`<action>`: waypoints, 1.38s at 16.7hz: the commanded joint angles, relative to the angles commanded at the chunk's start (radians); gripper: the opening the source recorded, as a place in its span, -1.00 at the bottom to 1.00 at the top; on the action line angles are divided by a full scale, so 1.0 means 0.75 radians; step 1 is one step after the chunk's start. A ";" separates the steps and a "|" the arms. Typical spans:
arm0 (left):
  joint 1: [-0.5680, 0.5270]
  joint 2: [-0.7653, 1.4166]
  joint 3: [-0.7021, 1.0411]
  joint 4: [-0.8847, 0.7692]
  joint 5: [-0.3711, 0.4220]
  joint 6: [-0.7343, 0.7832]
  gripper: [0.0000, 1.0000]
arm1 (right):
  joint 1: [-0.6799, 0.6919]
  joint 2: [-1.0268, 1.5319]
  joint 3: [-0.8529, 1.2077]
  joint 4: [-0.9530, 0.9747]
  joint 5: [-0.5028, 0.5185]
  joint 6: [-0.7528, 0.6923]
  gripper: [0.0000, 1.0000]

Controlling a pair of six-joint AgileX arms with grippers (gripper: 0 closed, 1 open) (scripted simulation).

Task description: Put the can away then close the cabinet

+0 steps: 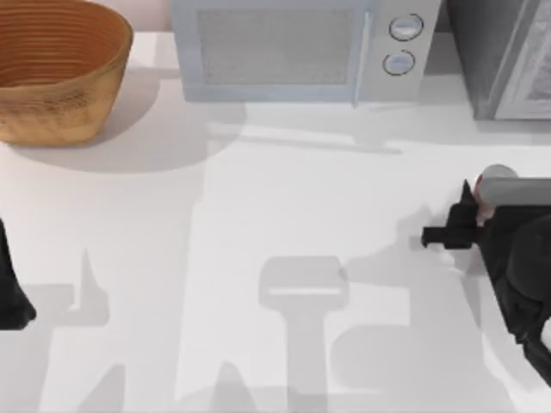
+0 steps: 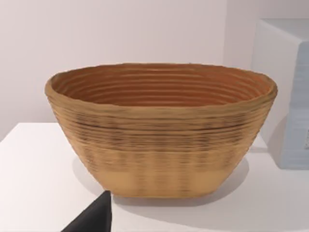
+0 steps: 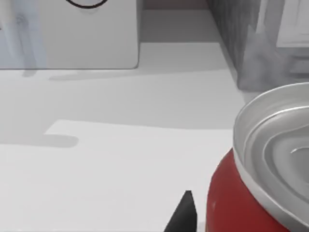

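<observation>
A: Where is the can (image 1: pixel 497 182) being seen?

B: At the top view's right edge, on the surface (image 1: pixel 258 215), right at the right pincer (image 1: pixel 469 215); whether it is being clamped cannot be told.

A: What is being risked?

B: Tipping, judged likely if it is being nudged off-centre. The cabinet (image 1: pixel 504 52) at upper right is being cut off, its door state unclear. The left pincer (image 1: pixel 13 292) is being parked at lower left.

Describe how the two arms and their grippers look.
Both arms are matte black with no visible markings or cables. The right arm is bulky and rounded, ending in a blocky right gripper with thin pointed fingers. The left arm shows as a dark tapered shape at the table's left edge.
</observation>
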 joint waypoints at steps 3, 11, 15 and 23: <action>0.000 0.000 0.000 0.000 0.000 0.000 1.00 | 0.000 0.000 0.000 0.000 0.000 0.000 -1.00; 0.000 0.000 0.000 0.000 0.000 0.000 1.00 | -0.001 -0.281 0.031 -0.304 -0.001 -0.008 -1.00; 0.000 0.000 0.000 0.000 0.000 0.000 1.00 | -0.001 -0.611 0.072 -0.706 -0.005 -0.006 -1.00; 0.000 0.000 0.000 0.000 0.000 0.000 1.00 | 0.004 -1.026 0.133 -1.159 -0.013 0.003 -1.00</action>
